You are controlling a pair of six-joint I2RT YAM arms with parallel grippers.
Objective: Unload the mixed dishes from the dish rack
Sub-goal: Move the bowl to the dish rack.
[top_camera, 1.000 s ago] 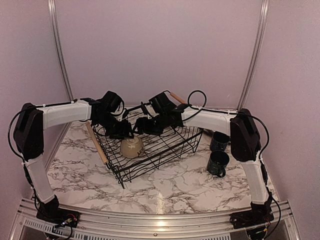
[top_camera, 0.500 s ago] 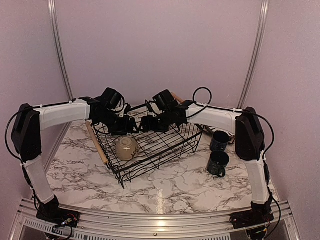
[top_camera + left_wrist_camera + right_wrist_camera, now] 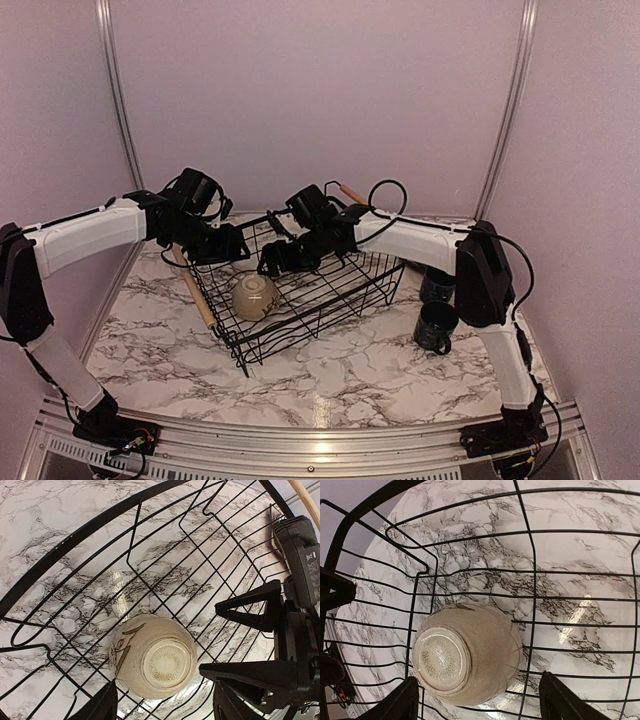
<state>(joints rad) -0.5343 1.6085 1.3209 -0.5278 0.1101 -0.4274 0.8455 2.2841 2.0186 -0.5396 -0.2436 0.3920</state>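
so, bowl [image 3: 255, 296] (btm up) inside dish rack [image 3: 322, 310].

Far mug [image 3: 437, 283]: partly hidden behind the right arm [image 3: 485, 270].
Bowl [image 3: 152, 662] inside: unseen, rim faced down.
Left gripper [image 3: 165, 685] fingers [image 3: 100, 707]: cut off by the bottom edge.
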